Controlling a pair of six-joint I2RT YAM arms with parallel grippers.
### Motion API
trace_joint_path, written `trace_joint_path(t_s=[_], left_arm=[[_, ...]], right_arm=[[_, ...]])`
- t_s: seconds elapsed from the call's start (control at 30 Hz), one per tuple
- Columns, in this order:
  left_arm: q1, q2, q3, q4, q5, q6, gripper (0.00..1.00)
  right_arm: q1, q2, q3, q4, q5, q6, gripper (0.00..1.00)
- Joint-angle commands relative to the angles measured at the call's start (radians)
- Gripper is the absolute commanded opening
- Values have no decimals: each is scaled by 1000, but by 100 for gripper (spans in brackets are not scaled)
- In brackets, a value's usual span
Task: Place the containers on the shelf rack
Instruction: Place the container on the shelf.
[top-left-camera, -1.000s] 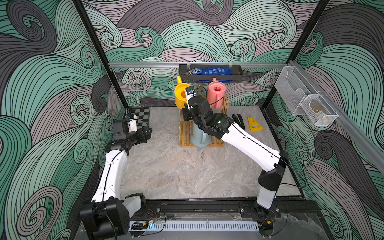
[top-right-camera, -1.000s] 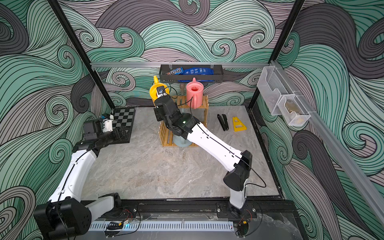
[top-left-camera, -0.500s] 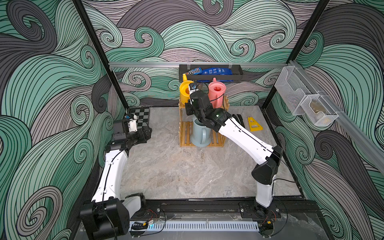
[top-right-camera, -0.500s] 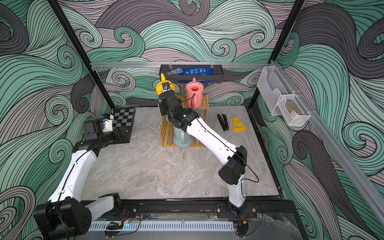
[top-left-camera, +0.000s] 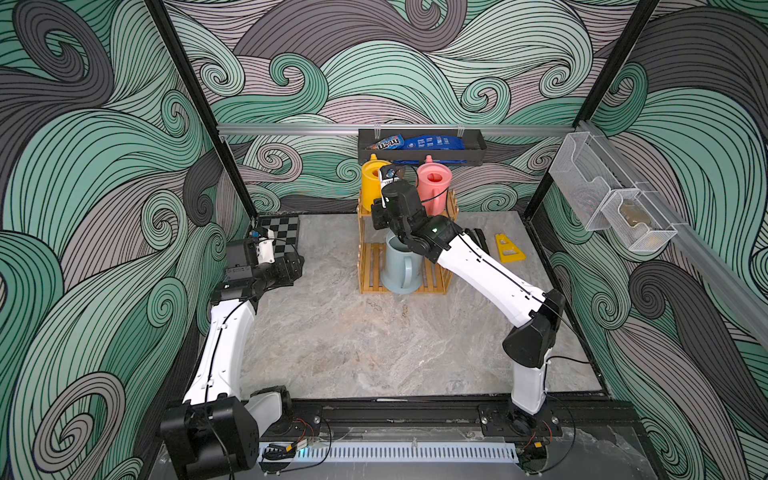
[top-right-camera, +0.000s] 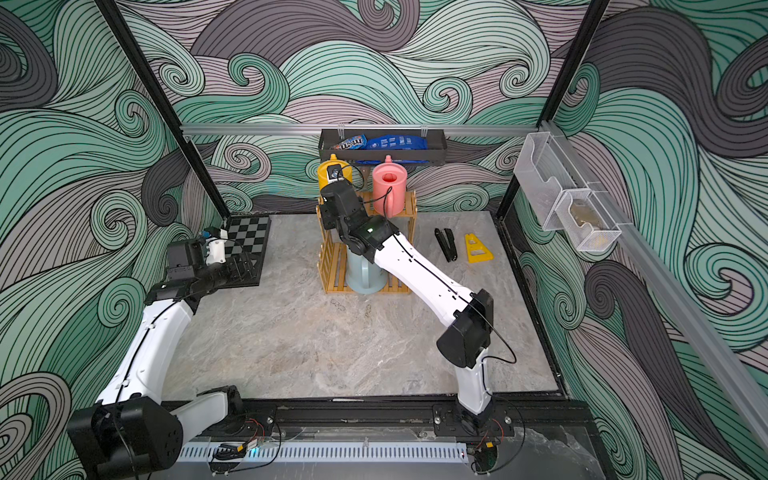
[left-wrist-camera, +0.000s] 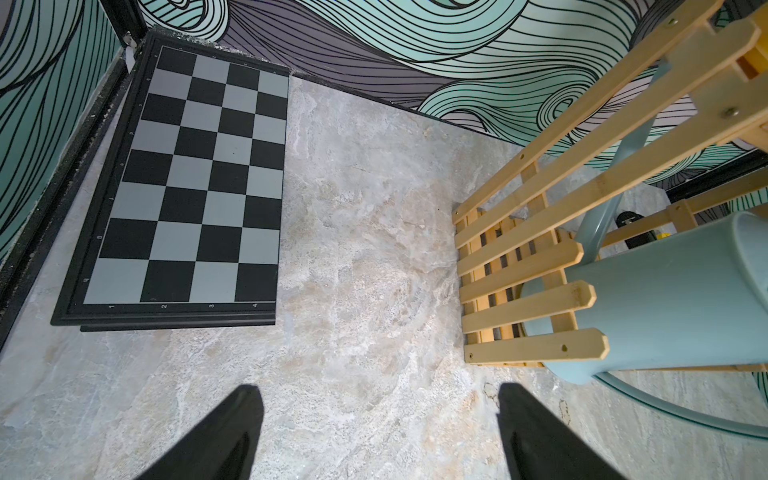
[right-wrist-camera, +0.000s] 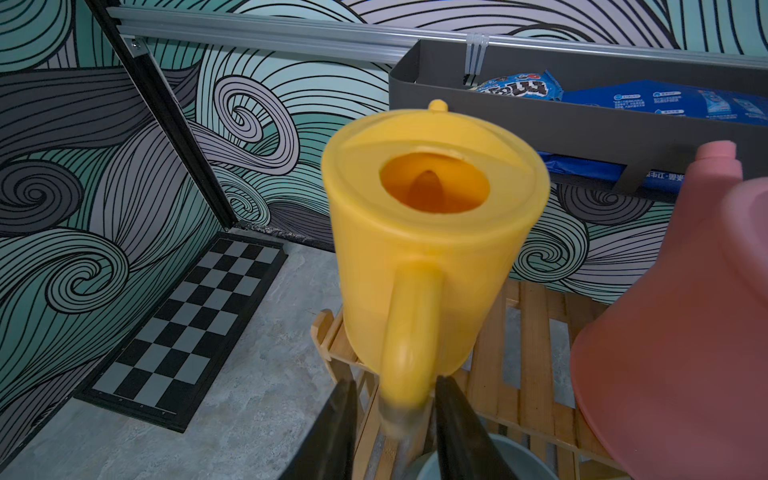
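The yellow can (right-wrist-camera: 432, 232) and pink can (right-wrist-camera: 685, 332) stand on top of the shelf rack (top-left-camera: 370, 270), the blue can (top-left-camera: 401, 270) on its bottom shelf. The right gripper (right-wrist-camera: 395, 382) is around the yellow can's handle; I cannot tell if it pinches. The left gripper (left-wrist-camera: 377, 387) is spread wide.

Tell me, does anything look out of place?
Only this: the pale blue watering can sticks out past the front of the wooden rack on its lower shelf, its handle over the table. The yellow can and pink can stand on top.
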Motion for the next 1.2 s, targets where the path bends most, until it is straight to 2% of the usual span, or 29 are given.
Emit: trace_joint_path(t_s=[0.0,0.67,0.9,1.17], left_arm=[[4,-10,32,-5,16,5,91],[5,-7,31,-3,19,6,91],[4,-10,29,-1,24,22,91],[8,-18,21,10,47,41,91]], right_arm=[[-2,-25,-13,28,-34,21,38],[16,-39,-12,15,-45,35,40],[18,-126,-70,22,-39,37,41],[26,-282,-216,46,-23,24,47]])
